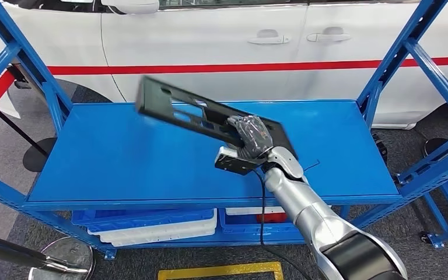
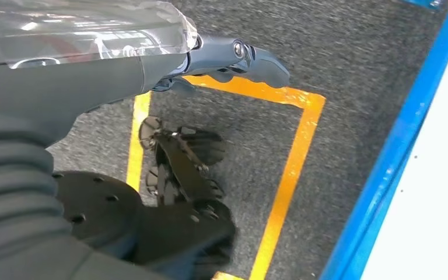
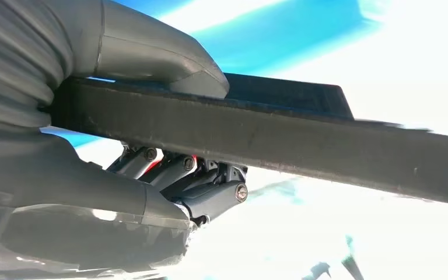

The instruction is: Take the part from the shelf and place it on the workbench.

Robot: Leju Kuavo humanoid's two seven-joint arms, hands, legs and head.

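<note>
Hanging beside the body, the left hand (image 2: 210,58) sits over grey carpet (image 2: 356,58) with a yellow line (image 2: 294,157); whether its fingers are apart or together cannot be told. Farther right, the black part (image 1: 198,114), a flat panel with cutouts, is tilted above the blue shelf (image 1: 122,157), its left end raised. The right hand (image 1: 252,137) holds its right end, thumb (image 3: 163,61) on one face and fingers (image 3: 210,195) clamped on the other. Behind stands a white car (image 1: 210,46).
</note>
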